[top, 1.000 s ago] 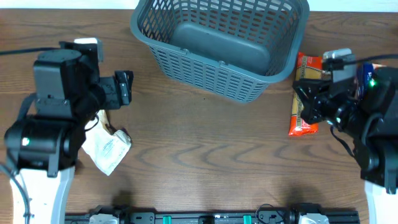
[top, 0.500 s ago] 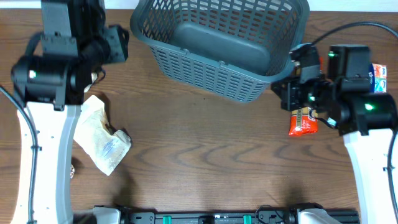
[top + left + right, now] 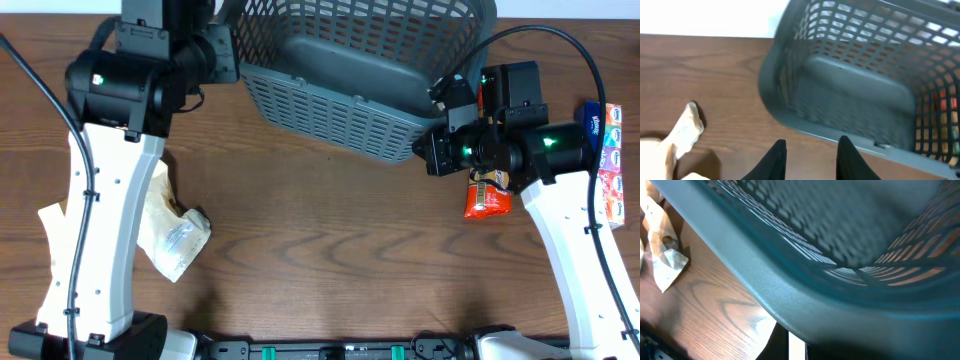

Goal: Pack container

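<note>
The container point(image 3: 330, 110) sits at the far middle of the table point(image 3: 330, 240), skewed to the table's edge, with one arm at each of its near corners. It is a large dark grey plastic basket, rectangular with rounded corners. A thick smooth rim runs round the top, and the walls are cut into a lattice of short horizontal slots that narrow toward a solid, matte bottom. In the left wrist view the container point(image 3: 860, 55) fills the upper right, its near-left corner closest to the camera. Orange and red show through the slots of its far right wall. The left end effector point(image 3: 812, 145) hangs just short of that corner, its two dark fingers point(image 3: 777, 160) parted with only bare wood between them — nothing is gripped. The right end effector point(image 3: 438, 152) is pressed up close to the near-right corner. The right wrist view shows little but the blurred rim point(image 3: 805, 305) and the lattice above it, so I cannot tell whether those jaws, which are shut, touch the plastic. An orange-red packet point(image 3: 487, 195) lies on the table just beside the right arm — near the basket but outside it. A crumpled whitish paper wrapper point(image 3: 170, 235) lies well to the left, by the left arm's base. Some blue and red packs point(image 3: 610, 150) line the right edge.
</note>
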{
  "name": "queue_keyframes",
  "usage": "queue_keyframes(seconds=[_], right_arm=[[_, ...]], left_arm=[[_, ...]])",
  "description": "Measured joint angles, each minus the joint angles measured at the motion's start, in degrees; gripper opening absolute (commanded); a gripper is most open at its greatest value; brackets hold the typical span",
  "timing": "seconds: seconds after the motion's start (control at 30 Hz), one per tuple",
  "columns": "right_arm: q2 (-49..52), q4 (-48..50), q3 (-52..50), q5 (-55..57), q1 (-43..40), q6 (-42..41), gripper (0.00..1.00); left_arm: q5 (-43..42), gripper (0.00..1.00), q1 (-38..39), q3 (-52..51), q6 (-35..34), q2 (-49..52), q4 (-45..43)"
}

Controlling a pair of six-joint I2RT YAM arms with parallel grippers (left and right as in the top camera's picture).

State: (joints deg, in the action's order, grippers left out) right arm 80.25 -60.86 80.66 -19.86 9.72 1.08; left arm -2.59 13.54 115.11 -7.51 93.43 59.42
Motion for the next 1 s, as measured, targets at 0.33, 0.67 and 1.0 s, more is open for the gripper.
queue_keyframes(seconds=[0.33, 0.67, 1.0], right_arm=[[0.0, -0.7, 0.0, 1.5, 0.0, 0.3, 0.01], [0.0, -2.4, 0.0, 1.9, 0.0, 1.2, 0.01], [0.0, -2.7, 0.0, 2.8, 0.0, 1.3, 0.01]], left_arm=[[0.0, 0.19, 1.3, 0.0, 9.6, 0.2, -0.1], [0.0, 0.12, 1.4, 0.0, 13.7, 6.4, -3.0], [0.0, 0.10, 1.4, 0.0, 16.4, 12.9, -3.7]])
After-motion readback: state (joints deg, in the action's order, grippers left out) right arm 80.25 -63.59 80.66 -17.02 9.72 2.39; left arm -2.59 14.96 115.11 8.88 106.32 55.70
